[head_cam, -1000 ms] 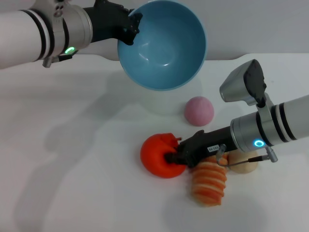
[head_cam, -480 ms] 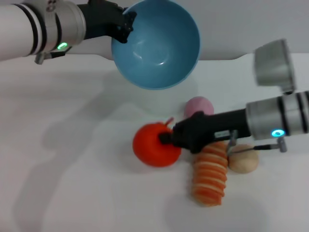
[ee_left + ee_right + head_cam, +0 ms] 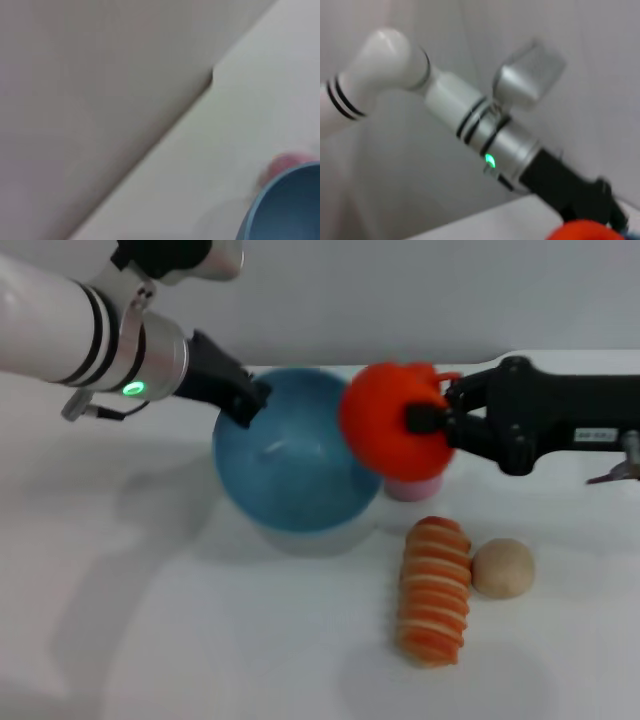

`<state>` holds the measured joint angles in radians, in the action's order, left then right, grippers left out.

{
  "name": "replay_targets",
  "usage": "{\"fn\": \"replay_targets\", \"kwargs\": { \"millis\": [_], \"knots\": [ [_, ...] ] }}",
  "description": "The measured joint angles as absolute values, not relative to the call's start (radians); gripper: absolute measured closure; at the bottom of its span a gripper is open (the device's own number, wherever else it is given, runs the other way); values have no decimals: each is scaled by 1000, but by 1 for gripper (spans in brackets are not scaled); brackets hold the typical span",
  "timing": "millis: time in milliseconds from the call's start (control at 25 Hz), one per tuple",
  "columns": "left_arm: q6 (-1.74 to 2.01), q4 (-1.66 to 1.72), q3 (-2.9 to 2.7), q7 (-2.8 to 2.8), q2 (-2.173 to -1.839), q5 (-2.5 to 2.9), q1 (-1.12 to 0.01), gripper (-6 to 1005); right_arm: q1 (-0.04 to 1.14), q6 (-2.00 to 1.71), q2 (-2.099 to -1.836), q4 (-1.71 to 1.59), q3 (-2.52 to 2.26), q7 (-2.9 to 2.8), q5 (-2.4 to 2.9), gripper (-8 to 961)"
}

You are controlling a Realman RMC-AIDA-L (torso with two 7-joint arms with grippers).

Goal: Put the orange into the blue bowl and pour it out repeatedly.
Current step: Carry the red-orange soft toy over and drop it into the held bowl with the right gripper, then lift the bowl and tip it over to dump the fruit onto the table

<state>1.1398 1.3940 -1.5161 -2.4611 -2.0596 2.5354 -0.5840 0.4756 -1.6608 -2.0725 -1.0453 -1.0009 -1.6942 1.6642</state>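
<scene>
The orange [image 3: 392,422], a bright red-orange round toy fruit, hangs in the air with my right gripper [image 3: 428,420] shut on its right side; a sliver of it, the orange [image 3: 582,230], also shows in the right wrist view. It overlaps the right rim of the blue bowl [image 3: 290,455], which my left gripper [image 3: 250,400] holds by its upper left rim, low over the table with its opening facing me. The left wrist view catches part of the blue bowl [image 3: 285,205].
A pink ball [image 3: 412,488] peeks out below the orange. An orange-and-cream striped loaf [image 3: 433,590] and a tan ball [image 3: 502,567] lie on the white table [image 3: 150,620] at the front right.
My right gripper lifted the orange from the table up and to the right, above the bowl's rim. My left gripper brought the bowl down from its raised position toward the table.
</scene>
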Motion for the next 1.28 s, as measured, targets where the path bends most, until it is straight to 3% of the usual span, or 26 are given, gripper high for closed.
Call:
{"fn": "replay_targets", "kwargs": {
  "millis": [320,920,1280],
  "knots": [
    [1210,1373,-1547,-2490,-2063,2549,-605,999,493,-1646,-2068,-980,-973,-1692,1670,930],
    [1187,1335,-1582,-2494,-2065,2539,-618,1000,562,-1569,-2066,-838,-976,-1694,1747,817],
    [1135,1327,-1583,-2484,-2062,2538,-606,1001,465,-1534,-2072,-854,-784,-1479,1697,454]
  ]
}}
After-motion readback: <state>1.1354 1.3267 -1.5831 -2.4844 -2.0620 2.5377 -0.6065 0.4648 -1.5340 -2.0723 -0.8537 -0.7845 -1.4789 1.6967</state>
